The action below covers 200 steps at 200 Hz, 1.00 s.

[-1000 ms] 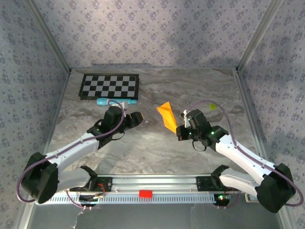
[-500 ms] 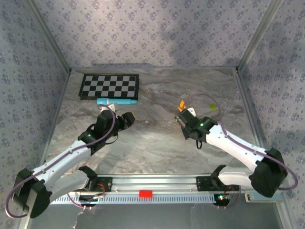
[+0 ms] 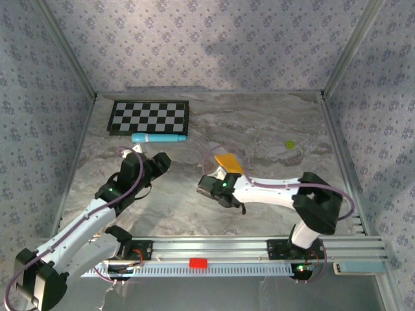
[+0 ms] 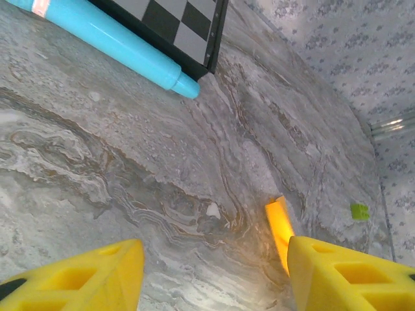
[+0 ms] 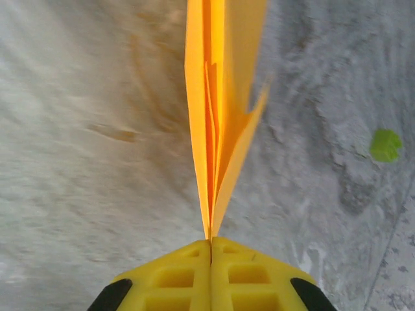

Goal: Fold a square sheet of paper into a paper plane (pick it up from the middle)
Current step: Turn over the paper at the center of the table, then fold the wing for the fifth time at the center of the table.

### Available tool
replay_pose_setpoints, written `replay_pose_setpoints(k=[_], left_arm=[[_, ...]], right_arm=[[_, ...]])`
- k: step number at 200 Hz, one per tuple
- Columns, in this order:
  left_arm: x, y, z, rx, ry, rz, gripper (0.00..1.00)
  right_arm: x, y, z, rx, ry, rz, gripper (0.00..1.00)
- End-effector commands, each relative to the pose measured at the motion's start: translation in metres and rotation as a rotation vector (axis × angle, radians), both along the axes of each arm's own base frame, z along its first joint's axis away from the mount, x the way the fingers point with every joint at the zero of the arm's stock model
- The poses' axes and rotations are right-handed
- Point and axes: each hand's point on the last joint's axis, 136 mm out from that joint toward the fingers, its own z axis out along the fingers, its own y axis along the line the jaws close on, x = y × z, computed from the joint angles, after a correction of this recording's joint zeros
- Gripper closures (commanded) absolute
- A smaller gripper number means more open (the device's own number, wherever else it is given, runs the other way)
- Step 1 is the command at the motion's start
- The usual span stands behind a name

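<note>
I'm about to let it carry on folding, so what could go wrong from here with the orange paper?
1. The right gripper, shut, pinches the folded orange paper only at one end, so it might slip or twist.
2. The layers splay apart beyond the grip, so the folds may spring open.
3. The left gripper stands open, apart from the paper. Closing in, it could crumple the loose flaps.

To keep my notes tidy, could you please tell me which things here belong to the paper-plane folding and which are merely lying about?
Job: folded orange paper, pinched in the shut right gripper; open left gripper.
Lying about: checkerboard, light-blue cylinder, yellow-green bit.
</note>
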Motion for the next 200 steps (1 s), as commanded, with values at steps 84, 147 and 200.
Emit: replay_pose_setpoints(k=[84,147,200], left_arm=[[0.003,-0.014,-0.004,-0.053,0.057,-0.071,0.4],[0.014,-0.05,-0.016,-0.098,0.148,-0.196,0.45],[0.022,-0.078,-0.031,-0.136,0.227,-0.258,0.57]], right_arm=[[-0.017,0.056,0.018,0.686,0.347,-0.049,0.6],[0.009,0.045,0.025,1.186,0.537,-0.254,0.89],[0.022,0.041,-0.008,1.222,0.66,-0.389,0.95]])
